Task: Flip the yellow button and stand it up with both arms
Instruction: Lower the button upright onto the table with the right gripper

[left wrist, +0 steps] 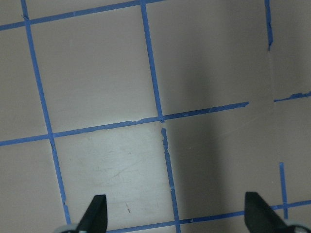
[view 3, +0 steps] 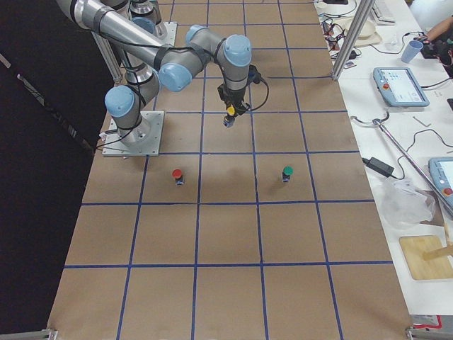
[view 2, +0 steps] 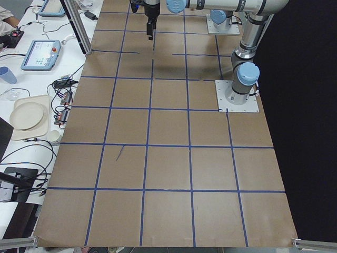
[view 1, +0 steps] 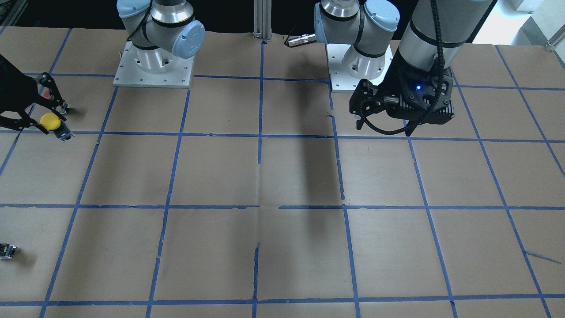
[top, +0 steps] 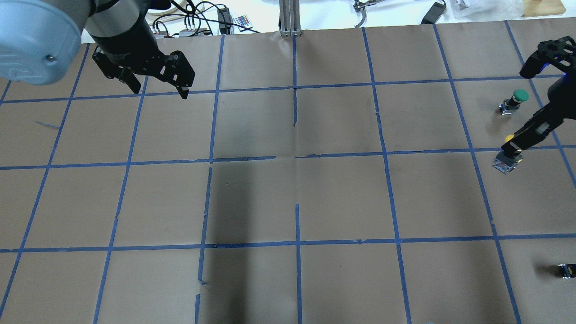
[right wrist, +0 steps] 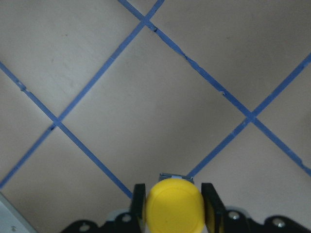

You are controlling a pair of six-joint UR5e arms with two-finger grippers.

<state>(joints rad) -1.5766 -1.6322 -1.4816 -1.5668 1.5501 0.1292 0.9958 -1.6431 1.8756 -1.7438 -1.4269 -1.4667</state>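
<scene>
Yellow mushroom-capped push-button on a black body (right wrist: pixel 175 208): sitting between the fingers of the right tool (right wrist: pixel 174 187), which is clenching it from both sides. The cap is facing the wrist and the blocky base is pointing away from the tool, toward the brown paper worktop with blue tape grid (top: pixel 342 198). The base is not touching.
Left tool (left wrist: pixel 176 200): hanging released, fingers spread wide, well apart from the right tool.
Green-capped button (top: pixel 517 99): standing near the right tool.
Red-capped button: lying well apart from it.
</scene>
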